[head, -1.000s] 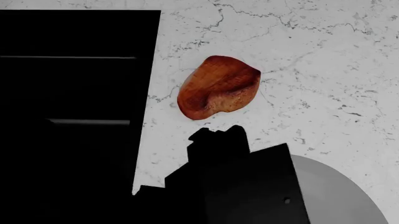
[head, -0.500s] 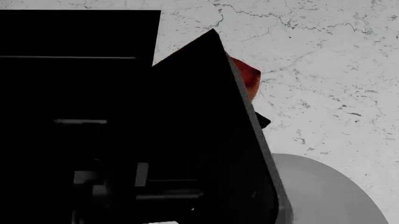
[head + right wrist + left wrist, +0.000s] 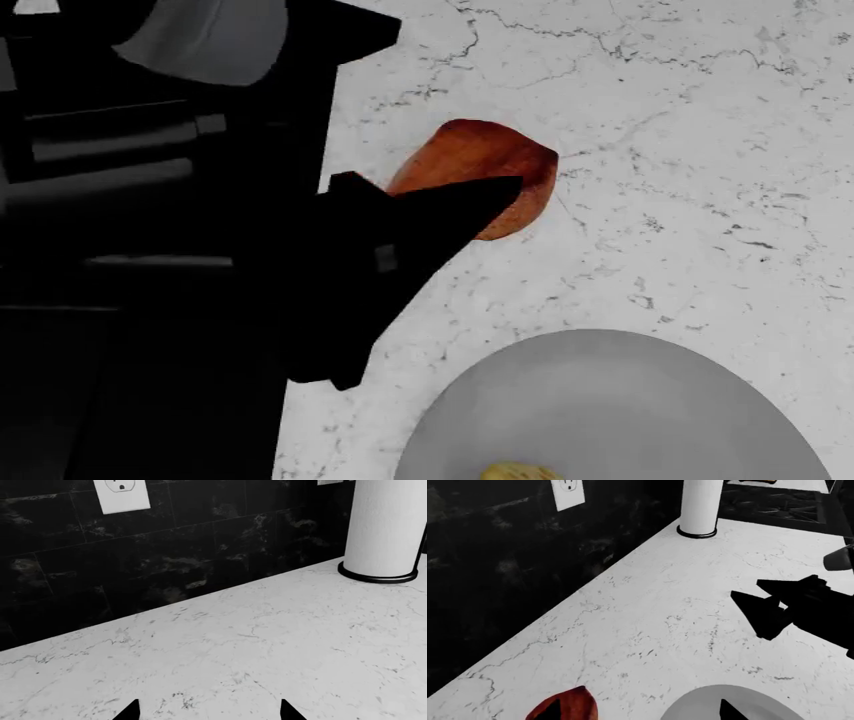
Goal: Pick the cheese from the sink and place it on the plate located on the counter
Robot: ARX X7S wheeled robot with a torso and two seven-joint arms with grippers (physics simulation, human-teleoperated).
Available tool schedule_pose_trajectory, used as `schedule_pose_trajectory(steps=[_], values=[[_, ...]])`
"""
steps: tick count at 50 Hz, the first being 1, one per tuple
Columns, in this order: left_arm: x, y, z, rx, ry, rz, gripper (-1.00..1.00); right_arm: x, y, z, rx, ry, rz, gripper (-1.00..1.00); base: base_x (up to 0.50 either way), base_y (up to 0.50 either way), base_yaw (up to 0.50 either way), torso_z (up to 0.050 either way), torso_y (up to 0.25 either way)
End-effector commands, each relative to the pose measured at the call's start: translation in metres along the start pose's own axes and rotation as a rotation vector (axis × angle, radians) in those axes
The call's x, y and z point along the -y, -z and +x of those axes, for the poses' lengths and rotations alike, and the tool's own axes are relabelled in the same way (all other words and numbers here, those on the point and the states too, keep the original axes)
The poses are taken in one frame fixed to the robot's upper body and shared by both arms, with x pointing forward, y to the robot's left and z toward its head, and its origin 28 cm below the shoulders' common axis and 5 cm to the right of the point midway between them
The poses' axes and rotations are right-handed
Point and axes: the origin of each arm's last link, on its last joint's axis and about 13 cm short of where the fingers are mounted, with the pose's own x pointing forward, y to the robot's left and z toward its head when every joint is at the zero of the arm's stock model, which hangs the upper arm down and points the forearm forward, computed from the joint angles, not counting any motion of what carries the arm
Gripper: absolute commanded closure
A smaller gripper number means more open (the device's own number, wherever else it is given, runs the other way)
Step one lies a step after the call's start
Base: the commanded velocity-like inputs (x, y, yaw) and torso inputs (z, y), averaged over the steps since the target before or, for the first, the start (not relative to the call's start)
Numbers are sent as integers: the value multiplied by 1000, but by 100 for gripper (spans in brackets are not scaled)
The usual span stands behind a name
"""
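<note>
Left wrist view: the left gripper (image 3: 639,712) hangs over the counter (image 3: 647,620), by the plate (image 3: 760,702). One tip shows on the plate's edge. A dark wedge against the reddish lump (image 3: 570,707) is prob. the other, so the jaws look spread w/ nothing between. That fits a hand that's done w/ its load. The right gripper (image 3: 764,605) floats further along the counter, well apart from the plate. It's all black, so I can't read its jaws here.

Head view: the cheese (image 3: 521,471) sits well inside the plate's rim, cut off by the frame, only a yellow sliver showing. It's out of the sink (image 3: 134,400), so the job looks basically done. The left gripper's bulk covers part of the lump and much of the sink.

Right wrist view: both tips are wide apart and empty, facing the black wall. No plate or cheese visible.
</note>
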Motion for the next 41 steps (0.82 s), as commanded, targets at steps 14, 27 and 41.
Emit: schedule_pose_trajectory(steps=[14, 27, 41], values=[[-29, 28, -46, 126, -308, -49, -100, -4, -2, 4, 3, -11, -3, -100, 0, 0, 0, 0, 0], [-34, 49, -65, 129, -404, -104, -100, -6, -3, 5, 5, -14, -6, -100, 0, 0, 0, 0, 0], [-32, 65, -81, 107, -452, -115, -100, 0, -4, -3, 7, -3, -1, -100, 0, 0, 0, 0, 0]])
